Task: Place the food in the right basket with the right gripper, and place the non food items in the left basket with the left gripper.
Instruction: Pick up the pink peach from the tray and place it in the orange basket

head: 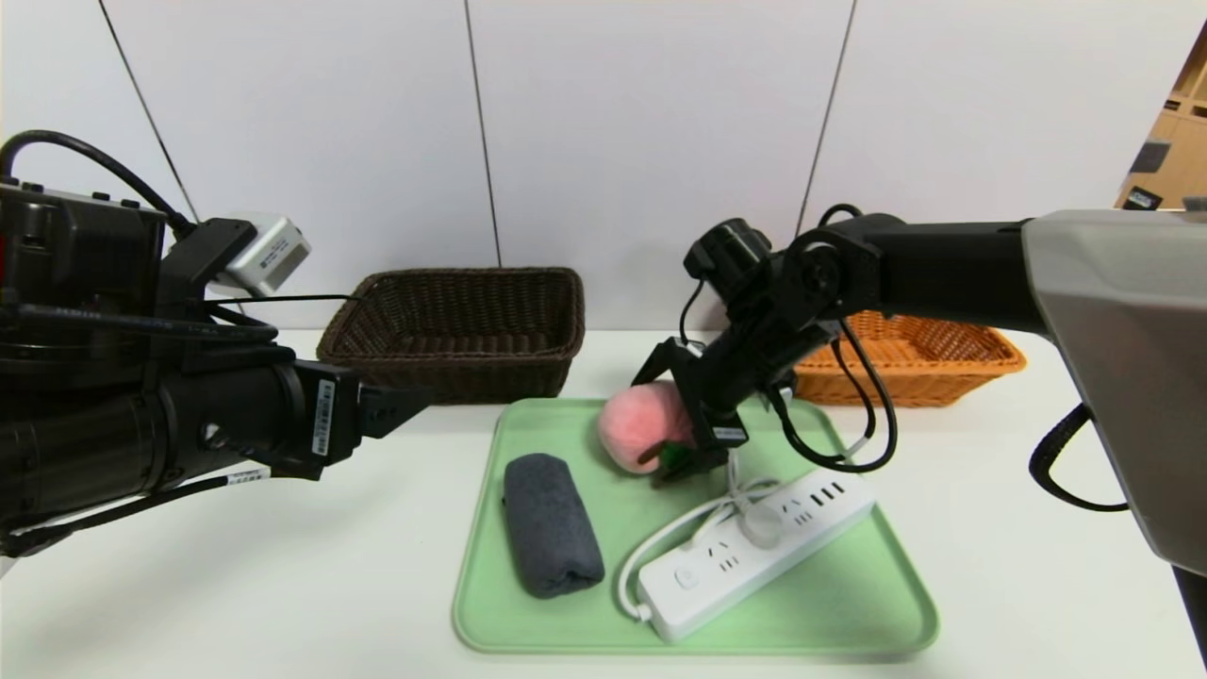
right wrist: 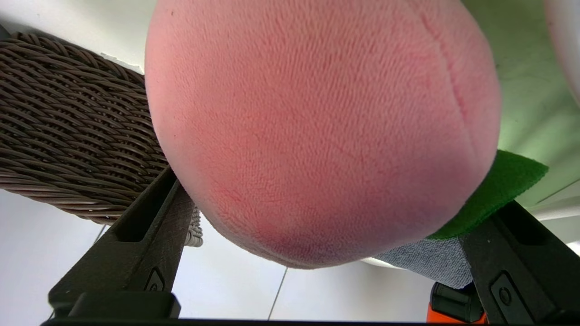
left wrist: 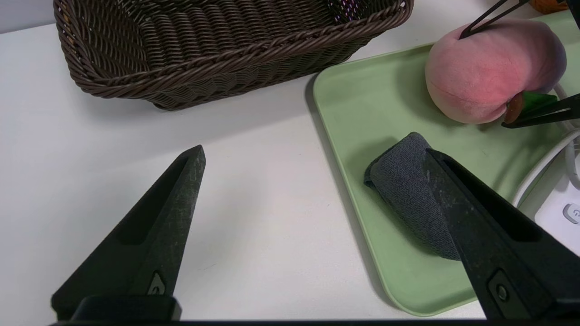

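Right pincer open astride plush peach; no legible writing.

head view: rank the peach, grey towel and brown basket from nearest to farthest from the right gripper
1. Plush peach: between the open fingers of the right gripper, at the back of the green tray.
2. Grey towel: on the tray's left part, nearer the camera.
3. Brown basket: off the tray, back left by the wall.
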`<action>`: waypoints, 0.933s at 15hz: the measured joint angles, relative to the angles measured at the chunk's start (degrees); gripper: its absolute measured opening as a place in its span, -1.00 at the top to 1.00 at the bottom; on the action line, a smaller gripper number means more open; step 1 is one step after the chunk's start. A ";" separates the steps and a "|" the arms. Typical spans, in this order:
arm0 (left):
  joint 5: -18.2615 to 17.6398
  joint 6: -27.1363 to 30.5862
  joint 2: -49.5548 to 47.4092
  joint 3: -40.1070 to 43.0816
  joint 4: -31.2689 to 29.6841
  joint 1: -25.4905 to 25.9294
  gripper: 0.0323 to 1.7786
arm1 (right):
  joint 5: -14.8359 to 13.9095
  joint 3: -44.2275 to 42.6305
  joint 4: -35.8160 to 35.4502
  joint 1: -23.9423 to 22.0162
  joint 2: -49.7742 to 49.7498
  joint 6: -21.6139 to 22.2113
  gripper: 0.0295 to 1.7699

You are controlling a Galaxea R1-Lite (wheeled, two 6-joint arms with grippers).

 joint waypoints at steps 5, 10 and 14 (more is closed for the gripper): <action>-0.05 -0.02 0.33 0.02 0.00 -0.01 -0.90 | -0.02 0.00 -0.78 -0.13 0.22 0.02 -0.92; -0.02 -0.05 0.49 0.05 0.00 -0.01 -0.90 | -0.05 0.00 -1.02 -0.41 0.27 0.02 -0.92; -0.02 0.00 0.52 0.05 0.00 0.00 -0.90 | -0.05 0.00 -1.05 -0.44 0.29 -0.06 -0.92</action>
